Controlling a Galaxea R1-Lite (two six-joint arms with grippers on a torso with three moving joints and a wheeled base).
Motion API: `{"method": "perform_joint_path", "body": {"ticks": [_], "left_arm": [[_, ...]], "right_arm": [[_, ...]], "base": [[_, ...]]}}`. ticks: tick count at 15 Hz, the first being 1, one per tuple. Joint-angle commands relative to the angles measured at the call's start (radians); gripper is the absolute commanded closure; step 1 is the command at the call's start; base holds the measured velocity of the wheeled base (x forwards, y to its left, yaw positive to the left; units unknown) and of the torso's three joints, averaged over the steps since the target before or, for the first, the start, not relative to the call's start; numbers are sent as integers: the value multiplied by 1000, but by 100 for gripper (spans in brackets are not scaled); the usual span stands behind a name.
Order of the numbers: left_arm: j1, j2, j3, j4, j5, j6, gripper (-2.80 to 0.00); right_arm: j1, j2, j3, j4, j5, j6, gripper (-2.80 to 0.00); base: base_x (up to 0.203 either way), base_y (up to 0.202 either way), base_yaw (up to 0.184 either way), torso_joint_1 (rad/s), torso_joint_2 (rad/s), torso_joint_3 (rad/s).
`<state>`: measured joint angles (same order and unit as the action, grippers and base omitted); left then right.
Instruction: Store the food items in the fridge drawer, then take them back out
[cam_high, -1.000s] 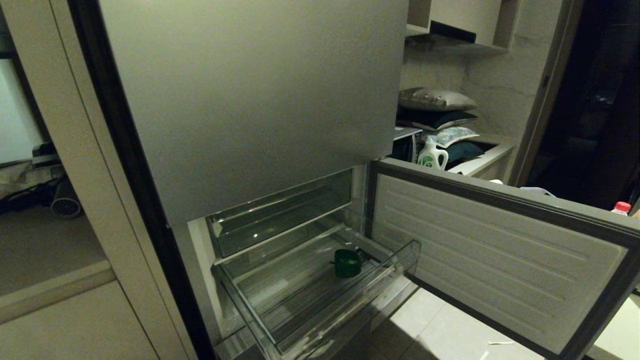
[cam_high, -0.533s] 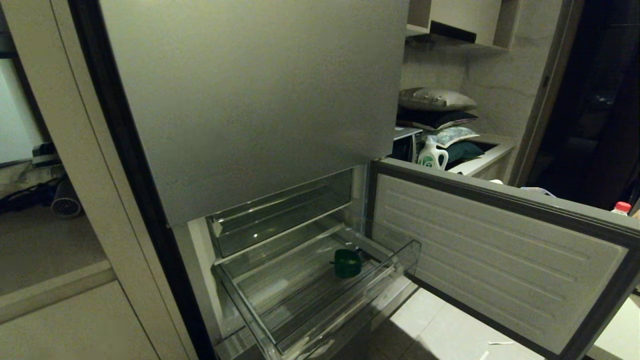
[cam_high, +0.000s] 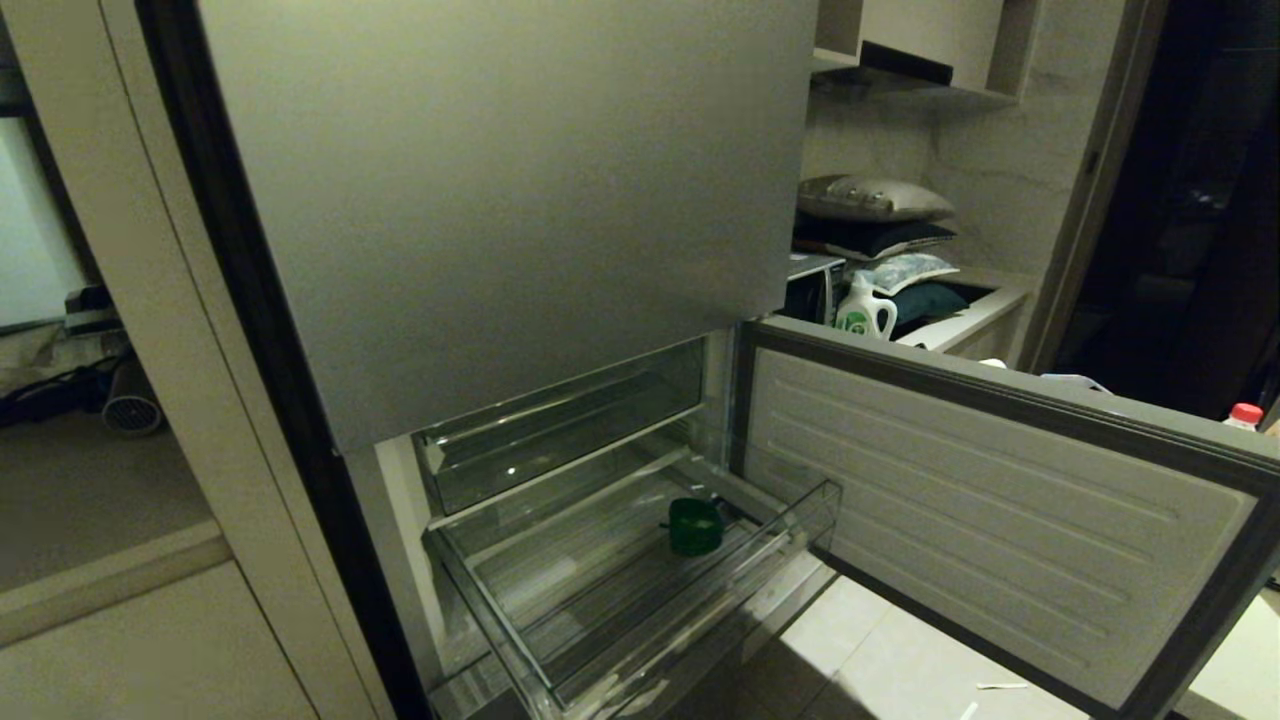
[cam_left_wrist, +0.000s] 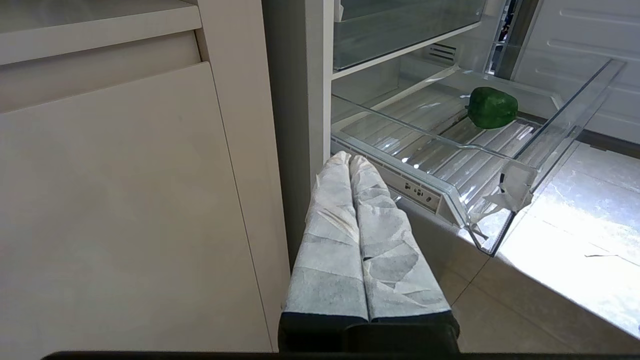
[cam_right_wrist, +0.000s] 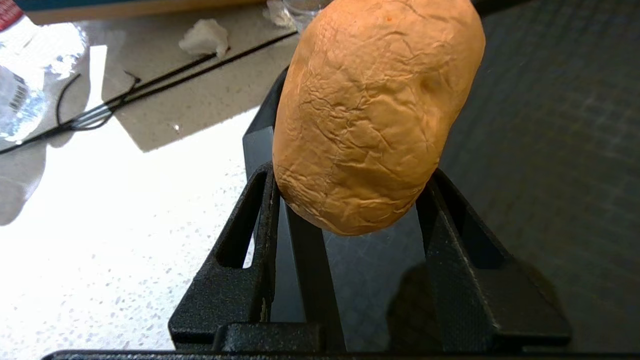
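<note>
The fridge drawer (cam_high: 985, 505) stands open, its white ribbed inner face showing and its clear bin (cam_high: 690, 610) pulled out. One of the food items, the glossy green one (cam_high: 694, 526), lies on the bin floor (cam_left_wrist: 491, 107). The tan potato (cam_right_wrist: 375, 115) is outside the head view. My black right gripper (cam_right_wrist: 352, 167) is shut on it, above a white speckled counter and a dark mat. My left gripper (cam_left_wrist: 350, 160), its fingers wrapped in white tape, is shut and empty. It hangs low by the fridge frame, beside the bin's near corner (cam_left_wrist: 480, 220).
The tall grey top door (cam_high: 500, 200) hangs above the bin. A beige cabinet (cam_left_wrist: 125, 200) flanks the fridge. A detergent bottle (cam_high: 865, 312) and pillows (cam_high: 872, 200) sit behind the drawer, and a red-capped bottle (cam_high: 1244, 414) beyond it. A black cable (cam_right_wrist: 150, 82) and crumpled paper (cam_right_wrist: 205, 37) lie on the counter.
</note>
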<state>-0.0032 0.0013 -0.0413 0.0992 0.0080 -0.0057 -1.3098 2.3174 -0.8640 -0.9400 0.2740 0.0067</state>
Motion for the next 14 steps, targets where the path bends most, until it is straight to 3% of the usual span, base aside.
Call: {"method": "perform_joint_path", "body": {"ticks": [1,14], "left_arm": [[0,0,0,0,0,0,0],[0,0,0,0,0,0,0]], "right_arm": [[0,22,-5,-5,2,-1,0],[-29,64,3,59,-13,23,0]], "base": [[0,0,0,0,0,0],[0,0,0,0,0,0]]}}
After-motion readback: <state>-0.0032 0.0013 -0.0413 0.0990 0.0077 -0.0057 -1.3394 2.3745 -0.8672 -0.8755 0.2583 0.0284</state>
